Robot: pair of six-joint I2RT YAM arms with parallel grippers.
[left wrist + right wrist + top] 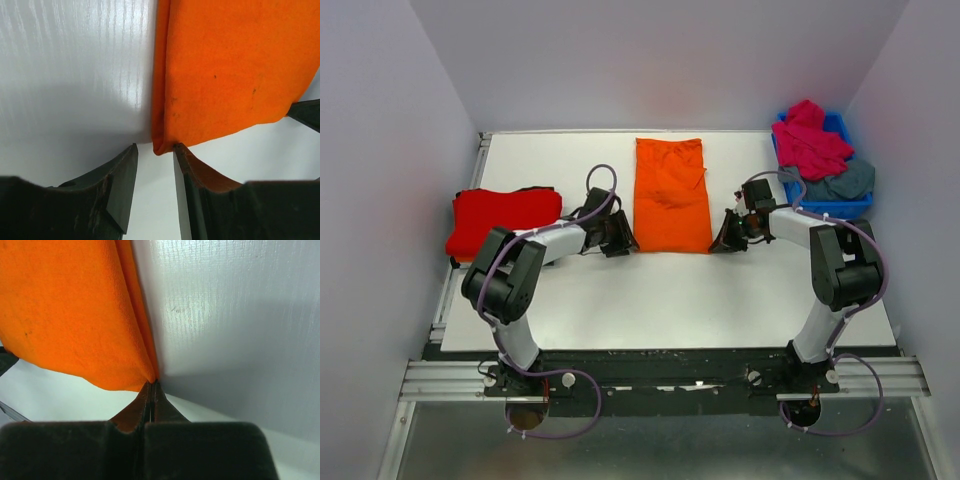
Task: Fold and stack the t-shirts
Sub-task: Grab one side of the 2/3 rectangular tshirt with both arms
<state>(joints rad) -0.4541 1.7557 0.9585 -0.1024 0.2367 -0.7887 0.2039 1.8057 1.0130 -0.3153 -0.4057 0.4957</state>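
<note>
The orange t-shirt lies folded into a long strip at the table's middle. My left gripper is at its near left corner. In the left wrist view the gripper is open, and the orange corner reaches just between its tips. My right gripper is at the near right corner. In the right wrist view it is shut, pinching the tip of the orange cloth. A folded red t-shirt lies at the left. The magenta-pink t-shirt and the grey-blue t-shirt lie crumpled in the bin.
A small blue plastic bin stands at the table's back right corner. White walls close in the left, back and right sides. The arm bases sit on the black rail at the near edge.
</note>
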